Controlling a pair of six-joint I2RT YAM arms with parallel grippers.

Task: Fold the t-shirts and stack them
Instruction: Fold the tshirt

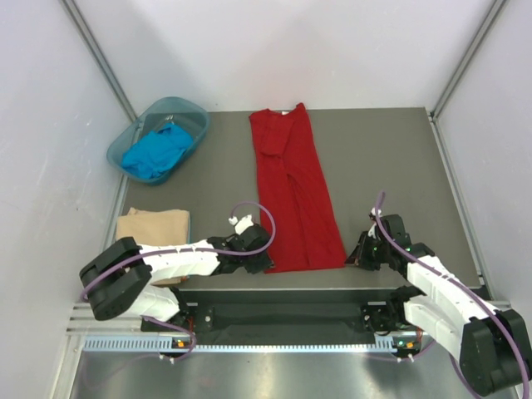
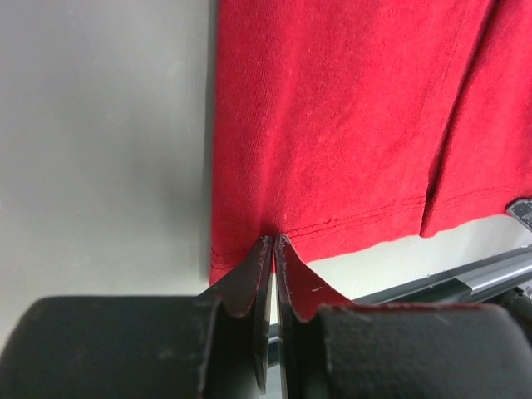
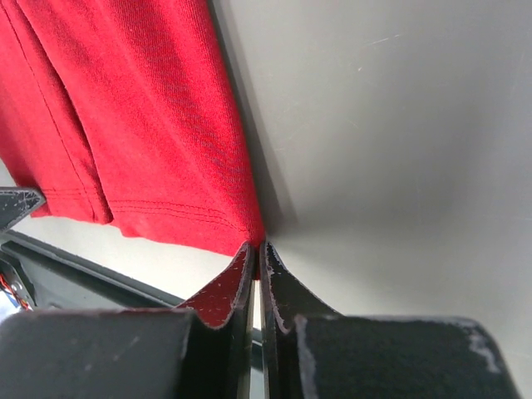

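Observation:
The deep red t-shirt [image 1: 293, 189] lies folded into a long narrow strip down the middle of the table, neck at the far end. My left gripper [image 1: 264, 262] is shut on its near left hem corner [image 2: 249, 233]. My right gripper [image 1: 356, 256] is shut on its near right hem corner [image 3: 241, 229]. The bright blue t-shirt [image 1: 156, 151] lies crumpled in the teal basin [image 1: 193, 112]. The tan t-shirt [image 1: 153, 225] lies folded at the near left, partly behind my left arm.
The basin stands at the far left corner. The table's near edge and the black mounting rail [image 1: 283, 312] run just below the red shirt's hem. White walls enclose the table on three sides.

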